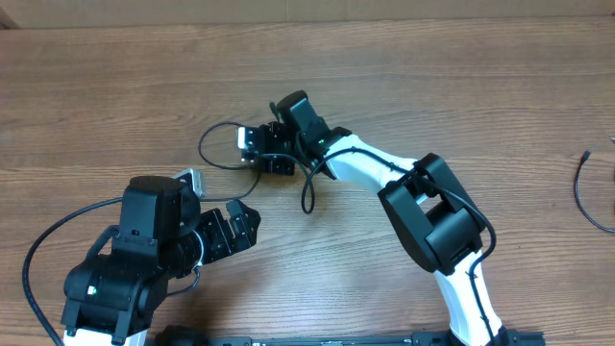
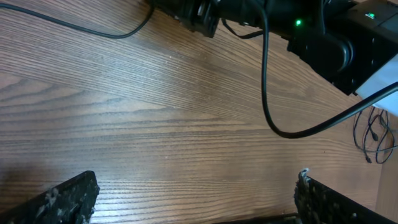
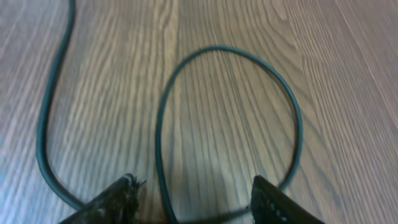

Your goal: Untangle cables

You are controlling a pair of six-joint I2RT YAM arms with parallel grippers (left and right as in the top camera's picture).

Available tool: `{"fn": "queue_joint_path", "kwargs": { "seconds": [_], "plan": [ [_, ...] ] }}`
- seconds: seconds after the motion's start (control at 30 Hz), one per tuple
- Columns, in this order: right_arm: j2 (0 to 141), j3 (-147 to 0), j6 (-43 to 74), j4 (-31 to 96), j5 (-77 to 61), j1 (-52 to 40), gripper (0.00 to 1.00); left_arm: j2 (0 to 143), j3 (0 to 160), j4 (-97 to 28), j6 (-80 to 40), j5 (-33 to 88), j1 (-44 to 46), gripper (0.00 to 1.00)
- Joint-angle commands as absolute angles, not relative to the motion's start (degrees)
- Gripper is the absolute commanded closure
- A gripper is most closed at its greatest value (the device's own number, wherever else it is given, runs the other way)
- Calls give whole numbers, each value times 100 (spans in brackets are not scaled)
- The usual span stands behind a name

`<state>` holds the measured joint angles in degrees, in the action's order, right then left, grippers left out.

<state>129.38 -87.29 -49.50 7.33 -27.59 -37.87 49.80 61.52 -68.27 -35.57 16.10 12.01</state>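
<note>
Wood-grain desk (image 1: 432, 77), two arms reaching in from the near edge

The cables are thin black cords, far slimmer than the arms. They are smooth and round with a dull sheen, and look dark greenish-black close up

One cable (image 1: 201, 146) lies flat on the desk left of centre, bent into an open loop just beside the right hand (image 1: 252, 149). From the right wrist view the same cable (image 3: 230, 48) is a rounded loop ahead of the fingers, with another strand curving down the left side. I cannot tell whether both strands are one cord. No knot shows in the loop

Right hand (image 3: 193, 182): fingers part-way apart and low over the desk, with the near end of the loop running between them. It is not pinched; bare wood shows either side of the cord

Left hand (image 1: 235, 223): spread wide with nothing between the fingers. It sits toward the front of the desk, apart from the loop

Second cable (image 1: 578, 187): at the far right edge, well apart from both hands, with a small plug tip at its upper end. The left wrist view shows a few thin strands there (image 2: 367, 134), loosely overlapping

A thicker black cord (image 1: 306, 192) droops from the right arm in a hanging U, its low point near the desk
</note>
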Motion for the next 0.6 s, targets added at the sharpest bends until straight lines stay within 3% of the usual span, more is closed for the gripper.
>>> {"fn": "queue_joint_path", "kwargs": {
  "seconds": [0.0, 0.2, 0.33, 0.5, 0.57],
  "plan": [
    [12978, -8812, -4372, 593, -2630, -3913, 41, 4982, 6123, -6855, -3426, 1638, 1203, 0],
    [13168, -8812, -3822, 412, -2622, -3938, 47, 4982, 6123, -6904, -3426, 1638, 1203, 0],
    [13260, -8812, -3717, 410, -2620, -3938, 48, 4982, 6123, -6912, -3426, 1638, 1203, 0],
    [13275, -8812, -2746, 27, -2320, -3938, 47, 4982, 6123, -6912, -3426, 1638, 1203, 0],
    [13275, -8812, -2521, -82, -2259, -3935, 54, 4982, 6123, -6914, -3426, 1643, 1203, 0]
  ]
}}
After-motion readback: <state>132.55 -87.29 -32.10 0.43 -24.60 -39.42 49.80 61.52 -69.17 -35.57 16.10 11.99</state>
